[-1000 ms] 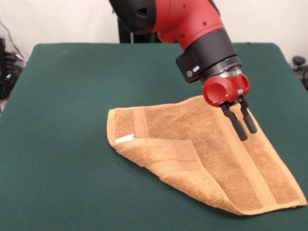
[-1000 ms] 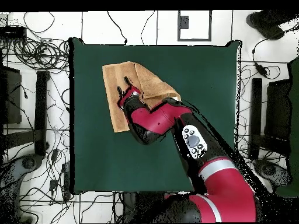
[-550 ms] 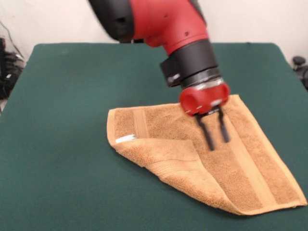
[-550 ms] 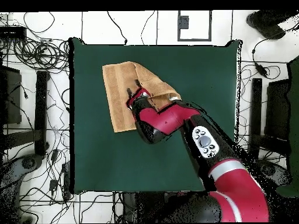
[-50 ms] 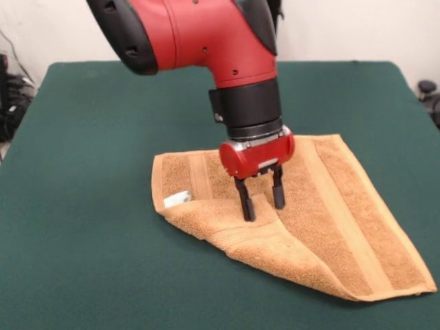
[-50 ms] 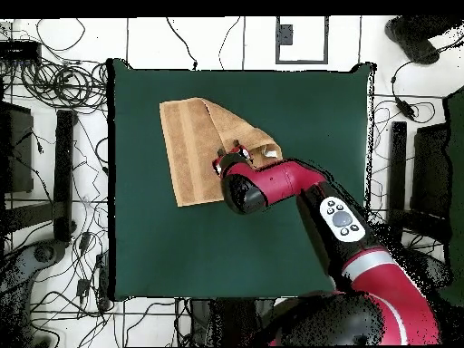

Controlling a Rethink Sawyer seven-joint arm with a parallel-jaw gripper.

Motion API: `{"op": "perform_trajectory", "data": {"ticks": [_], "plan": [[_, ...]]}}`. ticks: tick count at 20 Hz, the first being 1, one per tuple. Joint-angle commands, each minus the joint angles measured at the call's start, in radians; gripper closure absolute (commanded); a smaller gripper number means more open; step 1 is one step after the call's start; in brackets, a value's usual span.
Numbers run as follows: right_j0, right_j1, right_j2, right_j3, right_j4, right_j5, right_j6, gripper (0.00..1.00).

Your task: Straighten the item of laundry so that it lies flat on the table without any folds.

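The item of laundry (image 5: 344, 227) is an orange-tan towel lying on the green table (image 5: 89, 137), right of centre in the front view. Its near-left part is folded over into a flap (image 5: 227, 230), and a small white tag (image 5: 177, 199) shows at the left edge. My gripper (image 5: 264, 210) points down over the towel's middle, open. Its fingertips (image 5: 248, 214) are at the flap's upper edge, close to or touching the cloth. In the overhead view the towel (image 6: 188, 149) lies at the table's (image 6: 308, 118) upper left, with the gripper (image 6: 232, 156) over its right side.
Cables and dark equipment (image 6: 54, 136) lie on the floor around the table in the overhead view. A dark object (image 5: 427, 89) shows past the table's right edge in the front view. Green cloth stretches wide to the left of the towel.
In the front view the gripper has swept left across the towel and dropped lower, from over the right woven band to the folded flap's edge. The towel has hardly shifted.
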Motion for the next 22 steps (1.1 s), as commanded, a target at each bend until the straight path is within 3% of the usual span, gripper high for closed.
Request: {"op": "perform_trajectory", "data": {"ticks": [1,5,9,11,14,15,20,22], "plan": [[0.096,0.038,-0.074,0.090,-0.063,0.091,-0.001,0.00],[0.244,-0.006,-0.224,0.096,-0.129,-0.090,0.129,0.00],[0.319,0.007,-0.320,0.076,-0.103,-0.196,0.171,0.00],[0.333,0.015,-0.347,0.070,-0.077,-0.244,0.174,0.00],[0.303,0.016,-0.312,0.076,-0.041,-0.215,0.160,0.00],[0.303,0.018,-0.316,0.076,-0.031,-0.230,0.160,1.00],[0.304,0.018,-0.317,0.075,-0.017,-0.230,0.163,1.00],[0.237,0.022,-0.240,0.094,-0.009,-0.161,0.130,1.00]]}}
